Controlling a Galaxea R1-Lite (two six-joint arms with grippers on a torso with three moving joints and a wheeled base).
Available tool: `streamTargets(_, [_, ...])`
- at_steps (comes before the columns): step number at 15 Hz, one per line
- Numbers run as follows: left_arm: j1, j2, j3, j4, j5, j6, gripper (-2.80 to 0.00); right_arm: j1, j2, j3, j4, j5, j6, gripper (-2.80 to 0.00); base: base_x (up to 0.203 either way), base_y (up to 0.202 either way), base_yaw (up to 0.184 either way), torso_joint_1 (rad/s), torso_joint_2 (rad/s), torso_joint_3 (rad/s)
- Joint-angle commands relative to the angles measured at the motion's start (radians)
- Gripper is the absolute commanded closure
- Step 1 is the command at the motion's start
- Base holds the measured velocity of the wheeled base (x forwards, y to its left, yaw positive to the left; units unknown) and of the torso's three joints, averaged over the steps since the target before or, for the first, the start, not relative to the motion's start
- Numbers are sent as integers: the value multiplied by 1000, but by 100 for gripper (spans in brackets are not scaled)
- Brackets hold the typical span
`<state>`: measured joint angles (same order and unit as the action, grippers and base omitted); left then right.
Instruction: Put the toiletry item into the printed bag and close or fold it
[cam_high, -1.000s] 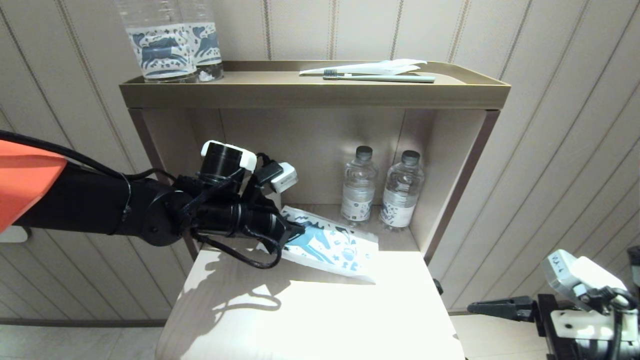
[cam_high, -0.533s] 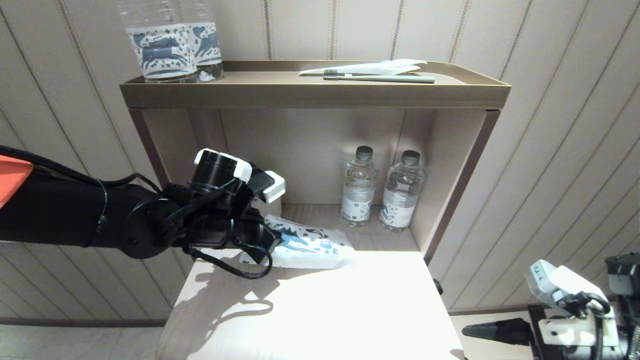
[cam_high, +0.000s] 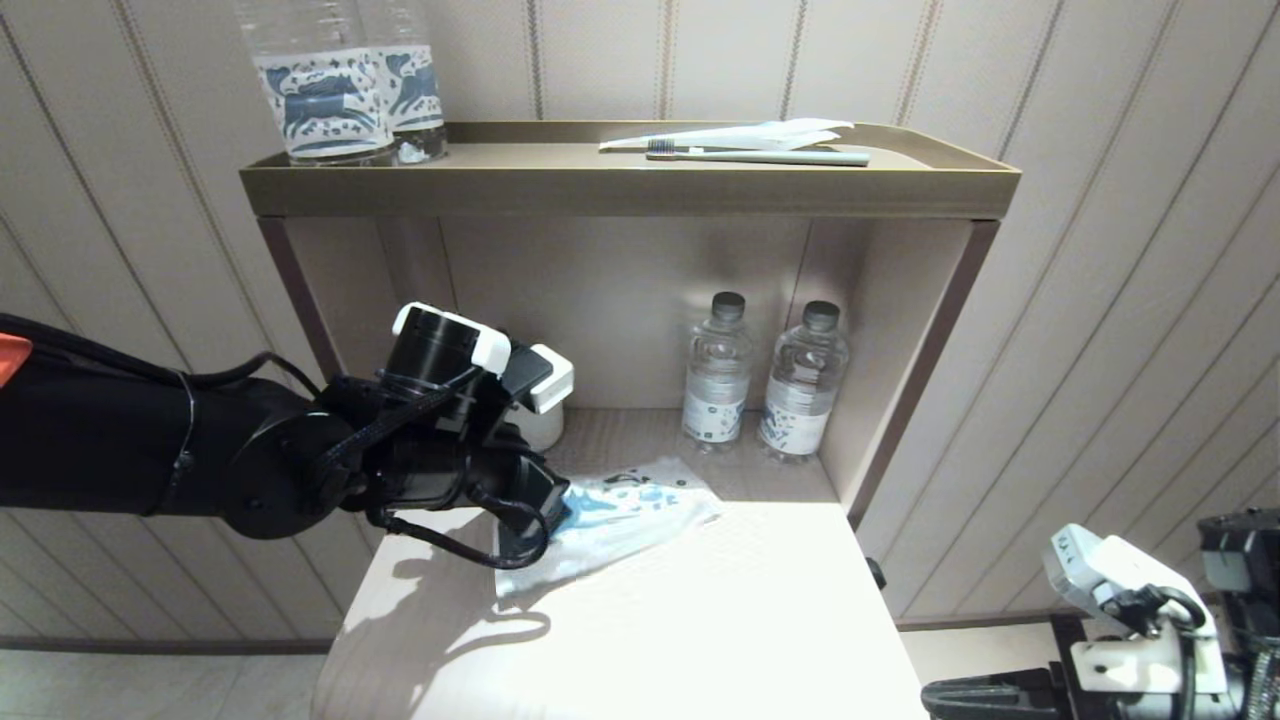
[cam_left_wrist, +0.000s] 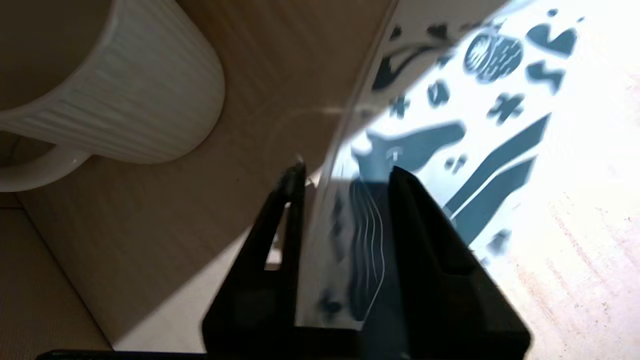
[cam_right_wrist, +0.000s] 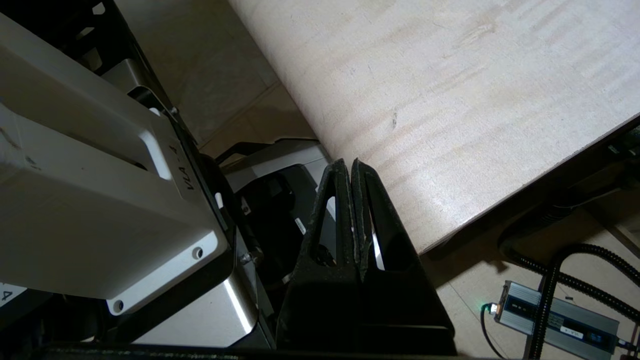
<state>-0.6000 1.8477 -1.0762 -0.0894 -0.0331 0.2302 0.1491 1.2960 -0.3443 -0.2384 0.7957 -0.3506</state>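
Observation:
The printed bag (cam_high: 632, 508) lies slanted on the pale tabletop (cam_high: 700, 620) at the mouth of the shelf, its blue horse print (cam_left_wrist: 475, 115) showing. My left gripper (cam_high: 558, 502) is at the bag's left end. Its jaws stand apart, open, with the bag's edge loose in the gap (cam_left_wrist: 345, 172). The white toothbrush is hidden. My right gripper (cam_right_wrist: 351, 162) is shut on nothing and sits low beside the table's right front corner (cam_high: 985, 693).
A white ribbed mug (cam_left_wrist: 125, 90) stands in the shelf just behind the left gripper. Two small water bottles (cam_high: 760, 380) stand at the shelf's back right. On the top tray (cam_high: 620, 190) are two horse-label bottles (cam_high: 340, 90) and a grey-green toothbrush (cam_high: 770, 156).
The bag was held lifted and was carried left; now it has dropped flatter onto the table as the left jaws parted. The right arm has sunk lower.

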Motion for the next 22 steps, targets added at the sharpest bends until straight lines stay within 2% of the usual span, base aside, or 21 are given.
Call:
streamTargets(1, [-3,2,0,-3,13,1,-280,0,6,1,-2,5,-5,0,0,0,0,0,0,0])
streamTargets(5, [-3,-87,54,-3,49,-4,-280,-2,6,2,-4,5,-7,0,0,0,0,0,0,0])
streamTargets(8, [-4,-272,165,3,71,-6,-280,-5,16,2,-10,5,-5,0,0,0,0,0,0,0])
streamTargets(9, [-9,-347,219,6,92,-6,0,-6,17,1,-10,5,-5,0,0,0,0,0,0,0])
streamTargets(12, [-27,-575,354,28,173,-5,0,-5,22,5,-12,6,-8,0,0,0,0,0,0,0])
streamTargets(14, [-35,-709,358,145,242,-17,0,-8,34,2,-15,5,-7,0,0,0,0,0,0,0])
streamTargets(15, [-37,-768,344,239,282,-48,0,-9,40,2,-23,3,-5,0,0,0,0,0,0,0])
streamTargets(16, [-39,-828,332,326,346,-98,0,-8,42,3,-30,2,-2,0,0,0,0,0,0,0])
streamTargets(18, [-41,-945,338,441,563,-194,0,-22,39,-1,-32,-2,-3,0,0,0,0,0,0,0])
streamTargets(19, [-34,-1018,354,477,674,-229,0,-57,31,-6,-33,-3,0,0,0,0,0,0,0,0])
streamTargets(20, [-5,-1093,373,509,754,-249,0,-90,10,-9,-33,-7,6,0,0,0,0,0,0,0])
streamTargets(22, [134,-1263,405,591,823,-268,0,-185,-110,5,-29,-40,45,0,0,0,0,0,0,0])
